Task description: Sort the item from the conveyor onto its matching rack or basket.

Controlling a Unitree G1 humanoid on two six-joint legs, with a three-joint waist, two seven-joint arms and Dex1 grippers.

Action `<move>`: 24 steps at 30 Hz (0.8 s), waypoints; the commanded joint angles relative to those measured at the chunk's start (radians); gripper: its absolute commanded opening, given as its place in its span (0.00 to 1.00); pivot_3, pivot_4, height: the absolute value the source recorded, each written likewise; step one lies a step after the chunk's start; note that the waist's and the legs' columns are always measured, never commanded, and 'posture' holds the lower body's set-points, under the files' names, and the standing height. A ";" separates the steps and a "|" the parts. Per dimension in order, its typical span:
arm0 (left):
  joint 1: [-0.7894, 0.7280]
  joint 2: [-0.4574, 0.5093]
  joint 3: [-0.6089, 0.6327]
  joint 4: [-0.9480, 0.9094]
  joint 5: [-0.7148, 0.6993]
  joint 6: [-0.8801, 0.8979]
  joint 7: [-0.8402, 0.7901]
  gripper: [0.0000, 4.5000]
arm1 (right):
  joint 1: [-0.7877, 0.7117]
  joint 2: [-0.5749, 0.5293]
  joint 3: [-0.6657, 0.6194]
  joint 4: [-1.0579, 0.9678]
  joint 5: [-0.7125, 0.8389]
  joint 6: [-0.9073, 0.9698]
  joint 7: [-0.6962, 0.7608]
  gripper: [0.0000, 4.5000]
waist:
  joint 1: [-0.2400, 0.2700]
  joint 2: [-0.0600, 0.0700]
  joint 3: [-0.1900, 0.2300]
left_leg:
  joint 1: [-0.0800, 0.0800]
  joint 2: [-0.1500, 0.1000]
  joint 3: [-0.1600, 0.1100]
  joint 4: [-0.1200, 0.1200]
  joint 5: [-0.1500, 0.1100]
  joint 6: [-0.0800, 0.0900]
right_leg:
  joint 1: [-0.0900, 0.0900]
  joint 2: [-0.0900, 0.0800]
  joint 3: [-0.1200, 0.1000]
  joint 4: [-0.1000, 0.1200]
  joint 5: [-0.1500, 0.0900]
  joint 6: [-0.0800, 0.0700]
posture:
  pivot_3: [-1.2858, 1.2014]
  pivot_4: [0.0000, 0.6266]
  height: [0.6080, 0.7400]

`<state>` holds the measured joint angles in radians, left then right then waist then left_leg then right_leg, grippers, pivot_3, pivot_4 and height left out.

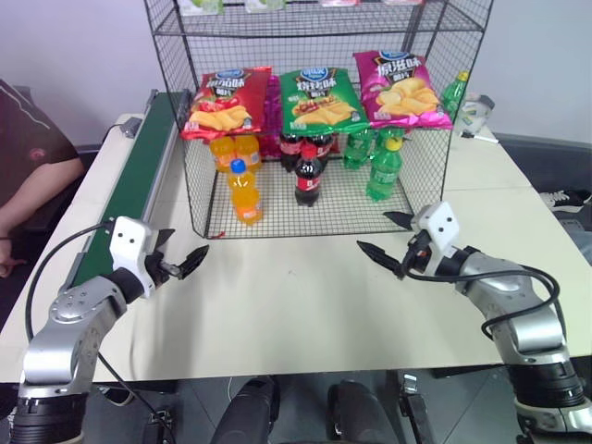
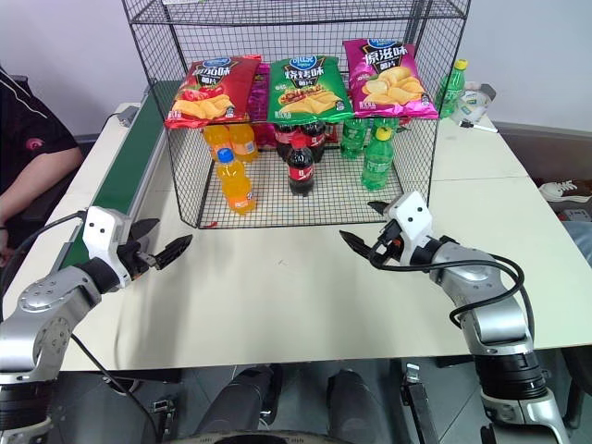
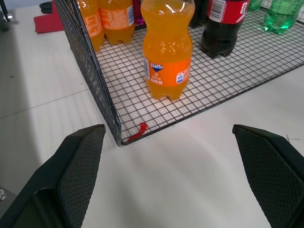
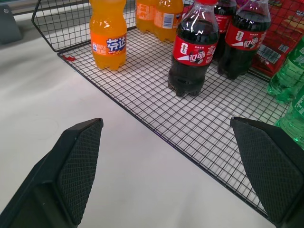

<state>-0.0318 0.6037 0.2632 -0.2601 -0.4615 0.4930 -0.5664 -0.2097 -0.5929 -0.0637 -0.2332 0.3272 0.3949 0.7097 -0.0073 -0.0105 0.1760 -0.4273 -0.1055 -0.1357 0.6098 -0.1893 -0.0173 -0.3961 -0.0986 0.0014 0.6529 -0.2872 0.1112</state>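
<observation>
Hands empty; conveyor end cut off

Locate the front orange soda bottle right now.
The orange soda bottle stands upright on the wire rack's floor, front left, ahead of two more orange bottles and left of the front cola bottle.

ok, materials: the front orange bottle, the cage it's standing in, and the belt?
Orange soda bottle: looks like clear glossy plastic, since highlights show and the drink shows through; blue cap, printed label.
Wire-mesh rack: black welded wire grid, probably coated metal, matte.
Conveyor: dark green matte belt, likely rubber or PVC, between grey rails that look like metal.
</observation>
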 commanded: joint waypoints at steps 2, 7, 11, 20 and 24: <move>0.011 0.010 0.027 -0.052 0.001 -0.029 -0.010 1.00 | -0.003 0.004 -0.011 -0.026 0.001 -0.022 -0.004 1.00 | 0.000 0.000 0.000 | 0.000 0.000 0.000 0.000 0.000 0.000 | 0.000 0.000 0.000 0.000 0.000 0.000 | 0.52 0.24 1.00; -0.001 -0.006 0.044 -0.054 -0.024 -0.011 0.012 1.00 | -0.009 0.004 -0.009 -0.020 0.001 -0.024 -0.001 1.00 | 0.000 0.000 0.000 | 0.000 0.000 0.000 0.000 0.000 0.000 | 0.000 0.000 0.000 0.000 0.000 0.000 | 0.52 0.24 1.00; 0.013 -0.001 0.040 -0.060 -0.009 -0.013 0.010 1.00 | -0.010 0.004 -0.008 -0.018 0.000 -0.026 0.001 1.00 | 0.000 0.000 0.000 | 0.000 0.000 0.000 0.000 0.000 0.000 | 0.000 0.000 0.000 -0.001 0.000 0.000 | 0.52 0.24 1.00; 0.049 0.002 0.042 -0.081 0.000 -0.013 0.016 1.00 | 0.003 0.008 -0.001 -0.036 0.003 -0.021 -0.001 1.00 | 0.000 0.000 0.000 | 0.000 0.000 0.000 -0.001 0.000 0.000 | 0.000 0.000 0.000 -0.001 0.000 0.000 | 0.52 0.24 1.00; 0.059 0.001 0.044 -0.089 0.000 -0.014 0.018 1.00 | 0.007 0.006 0.000 -0.041 0.005 -0.018 -0.001 1.00 | 0.000 0.000 0.000 | 0.000 0.000 0.000 -0.001 0.000 0.000 | 0.000 0.000 0.000 -0.001 0.000 0.000 | 0.52 0.24 1.00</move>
<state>0.0282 0.5945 0.2709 -0.3084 -0.4613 0.4904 -0.5521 -0.2013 -0.5891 -0.0541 -0.2336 0.3270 0.3935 0.7109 -0.0071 -0.0104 0.1760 -0.4274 -0.1054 -0.1357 0.6089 -0.1893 -0.0173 -0.3962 -0.0986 0.0014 0.6520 -0.2873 0.1110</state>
